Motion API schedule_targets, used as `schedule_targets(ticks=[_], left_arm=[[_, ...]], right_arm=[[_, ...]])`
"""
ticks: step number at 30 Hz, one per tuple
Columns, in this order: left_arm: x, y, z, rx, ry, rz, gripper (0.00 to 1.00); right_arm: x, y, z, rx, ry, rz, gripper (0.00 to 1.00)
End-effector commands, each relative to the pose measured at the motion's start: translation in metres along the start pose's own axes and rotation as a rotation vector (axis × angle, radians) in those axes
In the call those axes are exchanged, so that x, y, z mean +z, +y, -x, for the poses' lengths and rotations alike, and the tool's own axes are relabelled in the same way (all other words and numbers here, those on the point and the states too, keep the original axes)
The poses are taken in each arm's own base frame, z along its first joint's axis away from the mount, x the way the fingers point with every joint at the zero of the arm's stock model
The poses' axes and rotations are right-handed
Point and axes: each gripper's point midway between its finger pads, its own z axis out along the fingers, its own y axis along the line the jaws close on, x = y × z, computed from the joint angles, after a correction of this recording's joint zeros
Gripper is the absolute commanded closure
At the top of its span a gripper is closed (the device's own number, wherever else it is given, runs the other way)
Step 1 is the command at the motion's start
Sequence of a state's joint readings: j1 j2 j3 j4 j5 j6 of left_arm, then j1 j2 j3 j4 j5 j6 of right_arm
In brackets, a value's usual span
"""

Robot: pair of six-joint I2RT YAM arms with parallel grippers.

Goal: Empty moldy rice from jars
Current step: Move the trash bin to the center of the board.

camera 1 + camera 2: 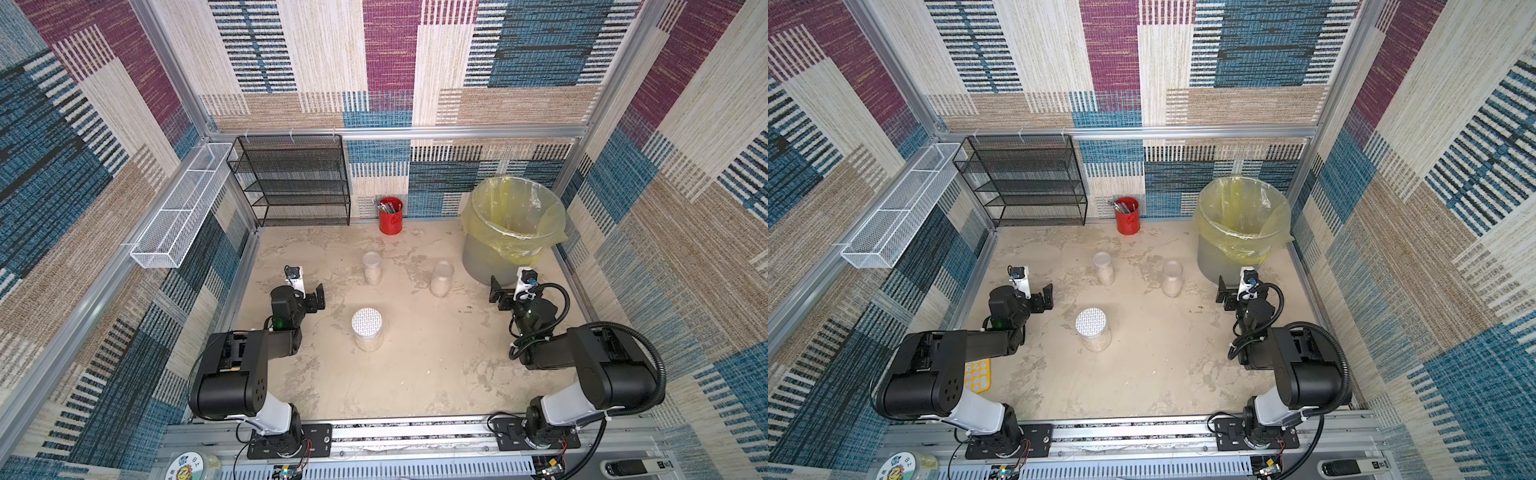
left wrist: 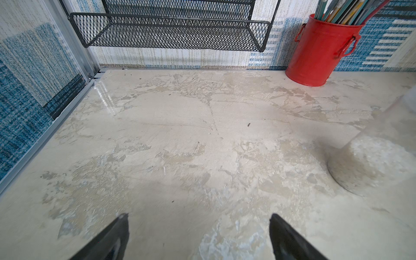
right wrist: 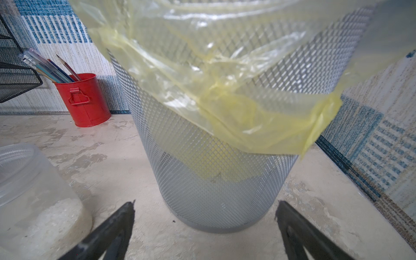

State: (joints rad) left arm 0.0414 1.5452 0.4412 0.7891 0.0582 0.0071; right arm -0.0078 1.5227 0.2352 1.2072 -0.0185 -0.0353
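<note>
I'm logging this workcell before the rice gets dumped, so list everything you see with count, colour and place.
large jar: one, clear, white patterned lid, table centre, nearest the arms.
small jars: two, clear, farther back, standing apart.
moldy rice: off-white, inside all three jars.
pen cup: one, red, against back wall.
bin: one, grey mesh, yellow liner, back right corner.
shelf rack: one, black mesh, back left corner.
wire basket: one, white, on left wall.
table: one, beige.
left pincer: one, black, open, empty, left side.
right pincer: one, black, open, empty, near bin.
</note>
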Motion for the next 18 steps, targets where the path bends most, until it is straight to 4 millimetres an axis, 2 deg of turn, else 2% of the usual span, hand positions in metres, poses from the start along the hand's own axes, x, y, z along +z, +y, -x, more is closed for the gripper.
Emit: schedule_targets(ticks=[1,9,14,17,18], left_arm=[[-0.003,-0.006,0.004,0.023,-0.023,-0.034,0.01],[-0.032,-0.003,0.023,0.021,-0.112,-0.003,0.01],[-0.051,-0.003,0.043,0.018,-0.145,0.032,0.01],[-0.063,0.001,0.056,-0.088,-0.153,0.050,0.01],[-0.066,-0.004,0.058,-0.120,-0.134,0.022,0.01]], right_arm=[[-0.002,0.001,0.008,0.003,-0.032,0.004,0.01],[-0.004,-0.008,0.031,0.031,-0.030,-0.049,0.01],[-0.006,-0.010,0.042,0.075,0.002,-0.063,0.01],[-0.008,-0.009,0.051,0.146,0.034,-0.062,0.01],[-0.009,-0.006,0.054,0.172,0.044,-0.045,0.01]])
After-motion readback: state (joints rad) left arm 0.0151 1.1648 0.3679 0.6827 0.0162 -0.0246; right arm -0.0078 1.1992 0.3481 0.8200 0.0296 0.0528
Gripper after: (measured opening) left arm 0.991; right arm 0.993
